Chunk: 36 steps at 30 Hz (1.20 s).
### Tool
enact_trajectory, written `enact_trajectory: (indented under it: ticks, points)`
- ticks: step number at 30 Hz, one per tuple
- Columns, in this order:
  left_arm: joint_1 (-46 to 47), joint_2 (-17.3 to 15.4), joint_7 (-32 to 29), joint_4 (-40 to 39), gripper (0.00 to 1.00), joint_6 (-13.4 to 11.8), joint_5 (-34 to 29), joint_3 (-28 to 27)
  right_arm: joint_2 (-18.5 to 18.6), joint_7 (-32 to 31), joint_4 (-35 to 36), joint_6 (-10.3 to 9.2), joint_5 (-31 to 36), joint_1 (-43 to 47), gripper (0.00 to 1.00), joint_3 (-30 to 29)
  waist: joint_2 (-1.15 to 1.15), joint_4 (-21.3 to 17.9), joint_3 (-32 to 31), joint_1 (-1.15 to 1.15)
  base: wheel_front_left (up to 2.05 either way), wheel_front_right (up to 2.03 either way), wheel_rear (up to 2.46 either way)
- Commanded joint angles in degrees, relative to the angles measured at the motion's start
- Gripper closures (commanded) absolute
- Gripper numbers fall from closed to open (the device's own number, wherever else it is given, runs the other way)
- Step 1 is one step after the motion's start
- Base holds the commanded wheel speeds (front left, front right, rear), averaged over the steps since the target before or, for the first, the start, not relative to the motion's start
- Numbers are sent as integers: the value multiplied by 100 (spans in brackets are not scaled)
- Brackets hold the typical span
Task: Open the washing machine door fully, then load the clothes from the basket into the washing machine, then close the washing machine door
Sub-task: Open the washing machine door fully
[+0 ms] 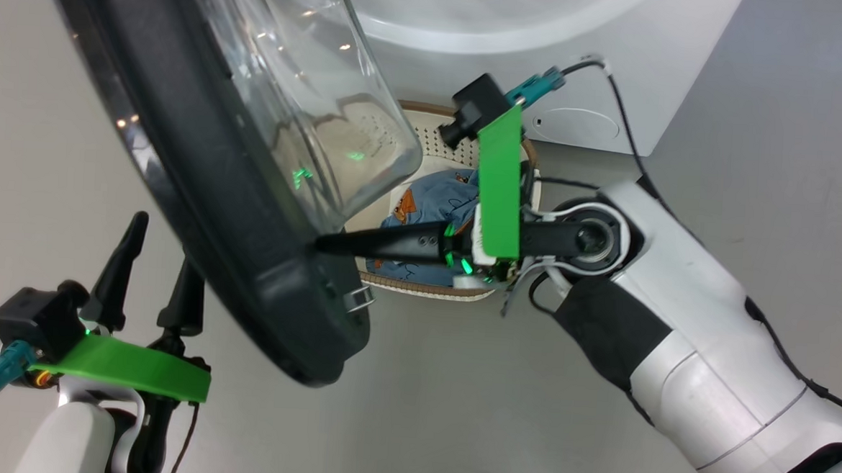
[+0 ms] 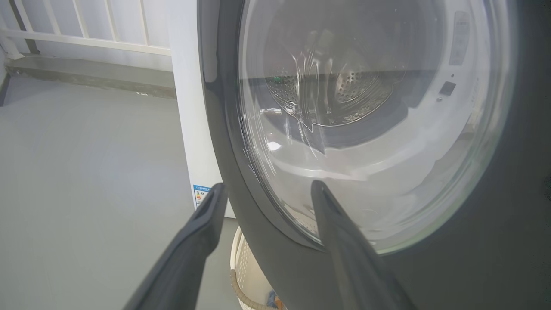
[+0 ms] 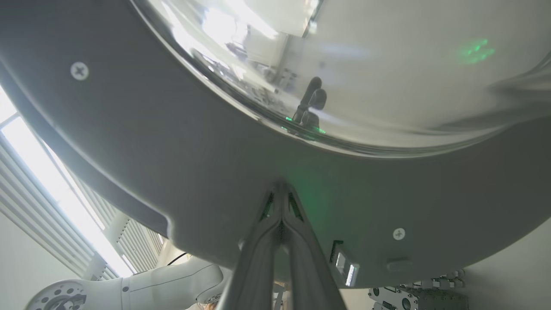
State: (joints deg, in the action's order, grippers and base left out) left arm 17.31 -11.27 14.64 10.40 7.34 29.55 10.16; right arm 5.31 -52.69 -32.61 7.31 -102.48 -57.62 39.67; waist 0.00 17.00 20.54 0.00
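The washing machine door (image 1: 246, 270) stands part open, its glass bowl over the basket (image 1: 418, 288) on the floor against the washing machine (image 1: 617, 59). In the basket lie the clothes (image 1: 434, 194), blue with orange bears. The right gripper (image 1: 323, 244), jaws clenched empty, touches the door's inner frame. The left gripper (image 1: 163, 244), jaws released, stands just outside the door.

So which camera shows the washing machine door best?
Left wrist view: the washing machine door faces it, round glass and black frame. Head view looks down its inner side; right wrist view is close against its rim.
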Motion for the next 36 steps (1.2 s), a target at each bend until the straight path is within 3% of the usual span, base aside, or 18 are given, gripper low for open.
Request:
enact_trajectory:
  ticks: [1,8,15,36]
  points:
    - [-47,-164,36,-82,0,14,-52,-263,-243,124,199,18,-195,11,100,241,0,9,-25,0,0,0,0]
    - [-47,-143,36,-56,0,14,-73,-321,-243,475,225,18,-596,-48,100,719,0,15,-85,0,0,0,0]
    - [-92,-137,36,-15,0,14,-106,-386,-121,752,301,18,-800,-37,100,796,0,-58,-209,0,0,0,0]
    - [-656,-121,36,11,0,14,-259,-817,1113,1887,1472,18,-1634,1115,100,1043,0,-565,-1017,0,0,0,0]
